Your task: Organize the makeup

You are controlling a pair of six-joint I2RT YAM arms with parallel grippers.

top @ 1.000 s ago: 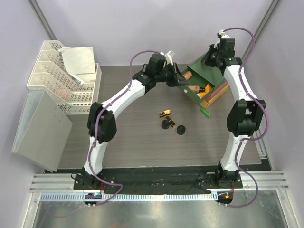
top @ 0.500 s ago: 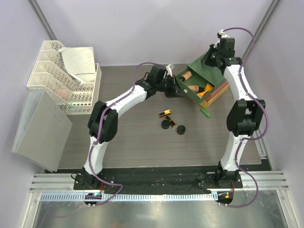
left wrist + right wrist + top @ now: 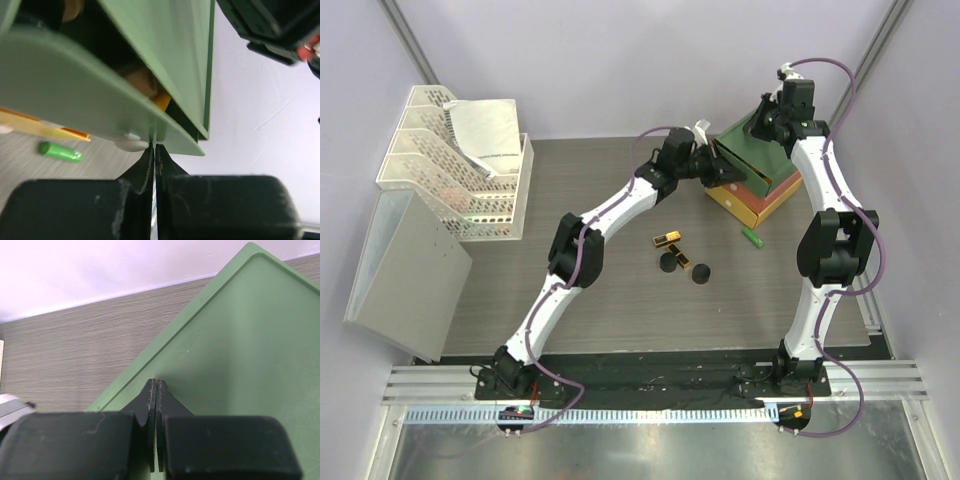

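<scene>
Black left claw (image 3: pixel 153 150) pinched closed, arm outstretched, tips at green drawer (image 3: pixel 75 85).

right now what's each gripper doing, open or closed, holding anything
Left gripper: jaws closed, holding nothing, tips at the green drawer front.
Right gripper: jaws closed, holding nothing, over the green box top.

Overhead view, two wrist close-ups, all on the drawer box (image 3: pixel 753 153)
</scene>
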